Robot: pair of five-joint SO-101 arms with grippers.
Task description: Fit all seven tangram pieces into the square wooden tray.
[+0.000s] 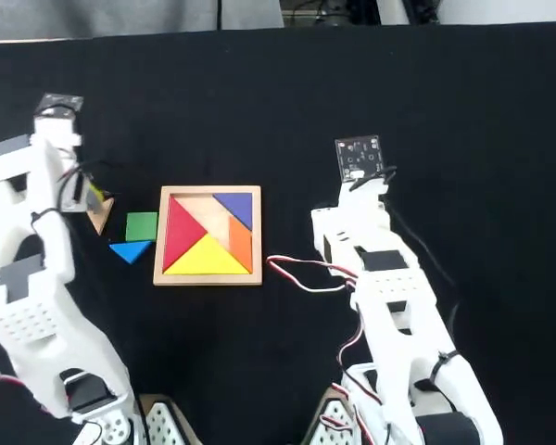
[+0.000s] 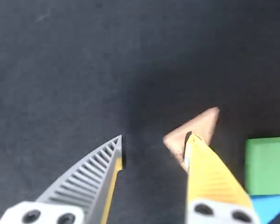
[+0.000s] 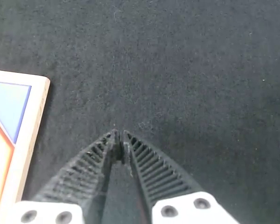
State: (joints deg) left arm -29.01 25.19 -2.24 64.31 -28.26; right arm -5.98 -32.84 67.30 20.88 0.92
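Observation:
The square wooden tray [image 1: 208,281] lies mid-table holding a red triangle [image 1: 180,232], a yellow triangle [image 1: 207,257], an orange piece [image 1: 241,243] and a blue triangle [image 1: 236,206]. Left of it on the cloth lie a green square [image 1: 141,225], a small blue triangle [image 1: 130,249] and a tan triangle [image 1: 100,215]. My left gripper [image 2: 154,140] is open just above the cloth, its yellow finger [image 2: 210,172] over the tan triangle [image 2: 196,130], the green square [image 2: 268,163] beside it. My right gripper [image 3: 119,137] is shut and empty, right of the tray's corner [image 3: 37,116].
A red and white cable [image 1: 301,273] loops on the cloth between the tray and the right arm. Black cloth covers the whole table, with open room behind the tray.

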